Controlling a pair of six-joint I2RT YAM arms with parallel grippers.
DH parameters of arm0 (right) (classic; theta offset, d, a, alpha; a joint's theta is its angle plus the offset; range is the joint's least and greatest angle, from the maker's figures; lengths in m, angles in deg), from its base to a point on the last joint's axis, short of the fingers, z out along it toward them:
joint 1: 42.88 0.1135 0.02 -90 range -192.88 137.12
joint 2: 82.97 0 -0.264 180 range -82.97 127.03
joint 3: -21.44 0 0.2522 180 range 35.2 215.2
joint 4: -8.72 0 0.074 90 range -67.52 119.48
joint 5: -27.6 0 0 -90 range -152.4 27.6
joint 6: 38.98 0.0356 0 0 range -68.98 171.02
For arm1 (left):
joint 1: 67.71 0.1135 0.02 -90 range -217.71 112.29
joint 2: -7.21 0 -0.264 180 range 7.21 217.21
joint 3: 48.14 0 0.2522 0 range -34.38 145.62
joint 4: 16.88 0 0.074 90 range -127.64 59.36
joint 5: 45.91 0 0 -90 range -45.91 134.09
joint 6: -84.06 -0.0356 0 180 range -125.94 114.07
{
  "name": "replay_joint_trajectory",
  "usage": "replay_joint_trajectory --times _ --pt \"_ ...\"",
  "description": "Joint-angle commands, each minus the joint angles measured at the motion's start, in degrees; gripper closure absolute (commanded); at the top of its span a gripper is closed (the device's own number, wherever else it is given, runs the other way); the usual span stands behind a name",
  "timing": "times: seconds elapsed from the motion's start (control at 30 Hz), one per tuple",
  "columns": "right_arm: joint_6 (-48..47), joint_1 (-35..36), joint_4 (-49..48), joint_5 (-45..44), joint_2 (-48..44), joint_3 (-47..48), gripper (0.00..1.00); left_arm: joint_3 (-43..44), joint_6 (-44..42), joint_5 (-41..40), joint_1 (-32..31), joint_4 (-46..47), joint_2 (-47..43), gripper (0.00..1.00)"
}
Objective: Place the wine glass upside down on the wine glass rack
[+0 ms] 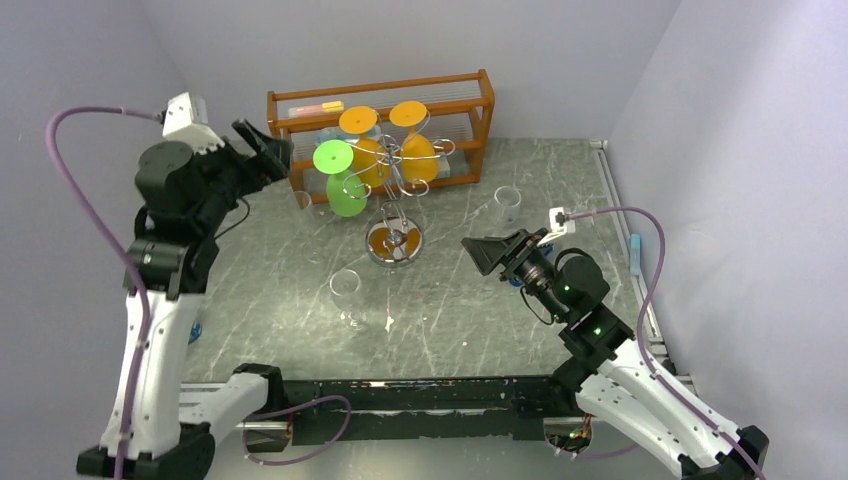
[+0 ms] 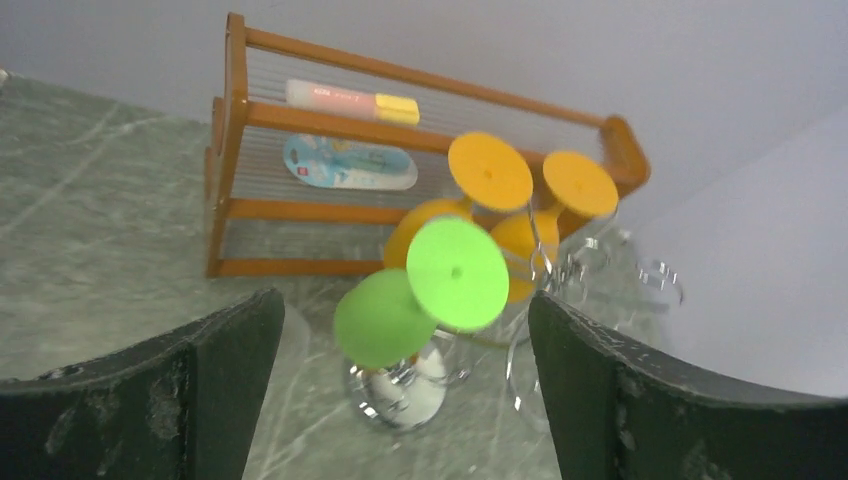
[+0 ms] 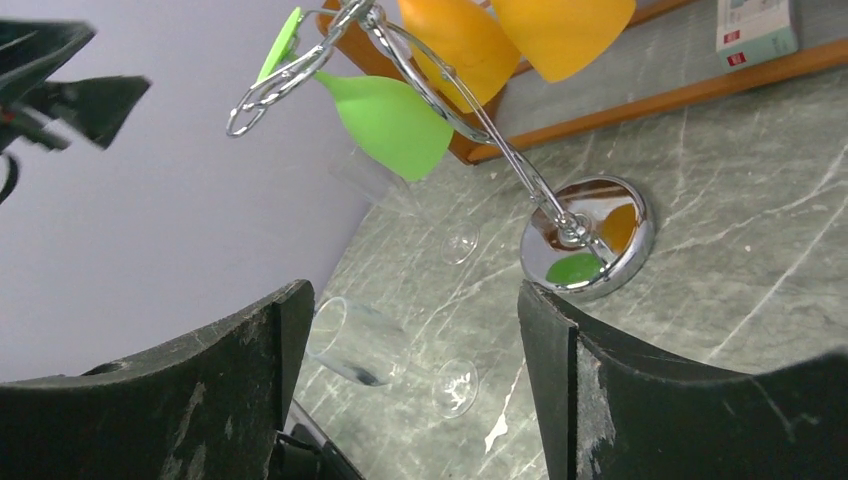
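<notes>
The silver wine glass rack stands mid-table on its round shiny base. A green wine glass hangs upside down from one of its arms, foot up, next to two orange glasses hung the same way. My left gripper is raised just left of the green glass and is open, apart from it, with nothing between its fingers. My right gripper hovers to the right of the rack base, also open and empty.
An orange-brown wooden shelf stands behind the rack against the back wall. Clear wine glasses stand on the table: one in front of the rack, one at its right, one at its left.
</notes>
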Motion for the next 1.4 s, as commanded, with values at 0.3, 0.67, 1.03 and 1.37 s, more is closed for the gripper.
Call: replay_joint_trajectory --times 0.3,0.67,1.03,1.37 --pt "-1.13 0.14 7.09 -1.94 3.96 2.77 0.21 -12.95 -26.43 27.32 -4.28 -10.13 -15.84 0.07" --pt "1.37 0.17 7.1 -5.48 -0.39 -2.3 0.23 -22.16 -26.8 33.49 -12.84 -10.4 -10.26 0.06" --pt "2.27 0.22 7.65 -6.35 0.32 -3.41 0.25 -25.44 -23.99 28.15 -13.62 -13.43 -4.87 0.44" --pt "3.15 0.17 7.61 -7.65 -0.12 -4.48 0.25 -29.85 -21.39 28.14 -16.51 -14.1 -3.23 0.45"
